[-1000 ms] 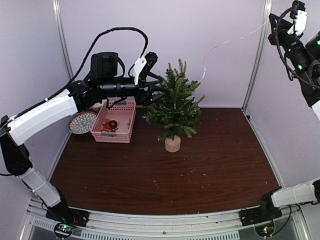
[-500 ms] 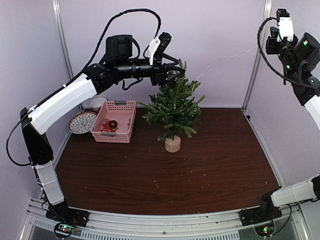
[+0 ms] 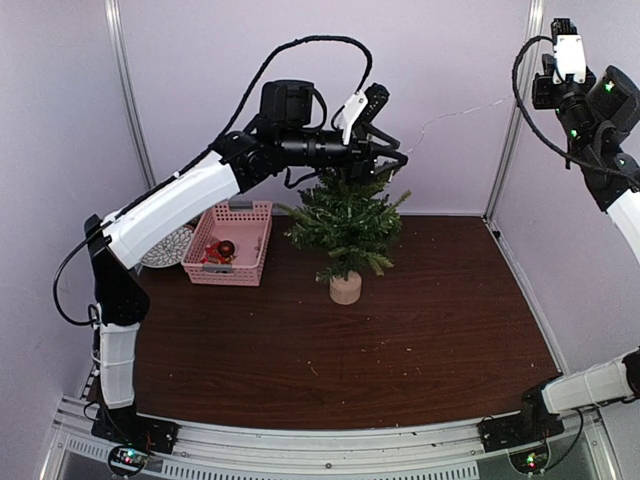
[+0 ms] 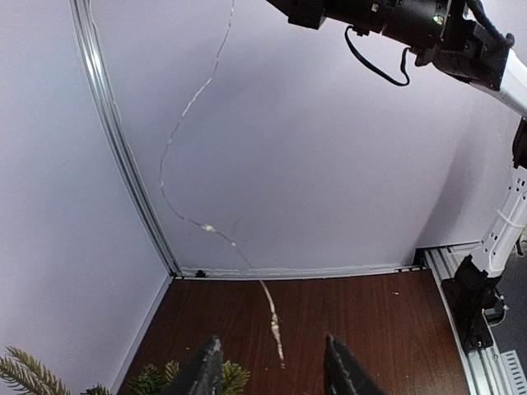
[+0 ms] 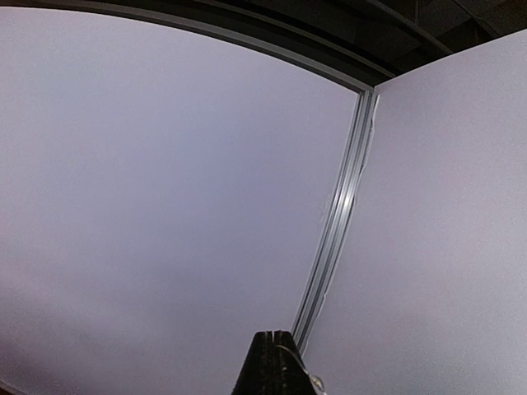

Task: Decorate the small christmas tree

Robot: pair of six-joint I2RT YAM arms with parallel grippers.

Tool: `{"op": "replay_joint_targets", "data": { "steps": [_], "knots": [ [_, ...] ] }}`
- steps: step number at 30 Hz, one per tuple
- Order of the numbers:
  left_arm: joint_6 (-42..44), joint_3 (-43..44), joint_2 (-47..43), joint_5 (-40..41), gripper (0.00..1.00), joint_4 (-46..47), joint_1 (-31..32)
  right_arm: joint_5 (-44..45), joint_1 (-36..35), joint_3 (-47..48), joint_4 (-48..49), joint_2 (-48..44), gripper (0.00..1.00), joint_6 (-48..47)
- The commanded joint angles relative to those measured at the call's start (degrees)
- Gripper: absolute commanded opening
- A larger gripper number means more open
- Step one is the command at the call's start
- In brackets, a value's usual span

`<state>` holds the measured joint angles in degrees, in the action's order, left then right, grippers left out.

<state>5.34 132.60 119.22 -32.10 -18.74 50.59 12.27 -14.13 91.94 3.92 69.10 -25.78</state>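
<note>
The small christmas tree (image 3: 345, 220) stands upright on its pale stump at the middle back of the brown table; a few needle tips (image 4: 221, 378) show in the left wrist view. My left gripper (image 3: 398, 158) hovers just above and right of the treetop. Its jaws stand apart. A thin pale light string (image 4: 272, 317) hangs with its lower end in the gap of the left gripper (image 4: 270, 346), touching neither finger. The string (image 3: 460, 112) runs up to the right, to my right gripper (image 3: 545, 90), raised near the back right corner. The right gripper (image 5: 274, 336) is shut on the string.
A pink basket (image 3: 232, 240) holding a red ornament (image 3: 225, 248) sits left of the tree. A patterned plate (image 3: 165, 245) lies beyond it, partly behind my left arm. Purple walls with metal corner posts (image 3: 510, 130) enclose the table.
My left arm has risen and swung right, from beside the tree's left to over its top, and its jaws have narrowed. The right gripper shifted slightly and stays shut on the string.
</note>
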Motion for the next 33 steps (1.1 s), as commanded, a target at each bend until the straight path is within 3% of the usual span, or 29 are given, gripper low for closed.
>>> {"op": "replay_joint_targets", "data": {
  "steps": [1,11,22,33],
  "knots": [
    [2.0,2.4,0.8,-0.8,0.38,-0.5,1.4,-0.2,0.0,-0.6,0.9,0.1,0.0,0.3],
    [12.1,0.2,1.6,7.0,0.0,-4.9,4.2,-0.4,0.0,-3.3,0.4,-0.9,0.0,2.0],
    [19.7,-6.1,-1.1,17.1,0.0,-6.9,4.4,-4.8,0.0,-6.7,-0.2,-0.7,0.0,5.9],
    [19.5,-10.8,-5.4,19.2,0.13,-5.9,4.6,-5.3,-0.5,-9.2,1.7,2.1,0.0,6.5]
  ]
}}
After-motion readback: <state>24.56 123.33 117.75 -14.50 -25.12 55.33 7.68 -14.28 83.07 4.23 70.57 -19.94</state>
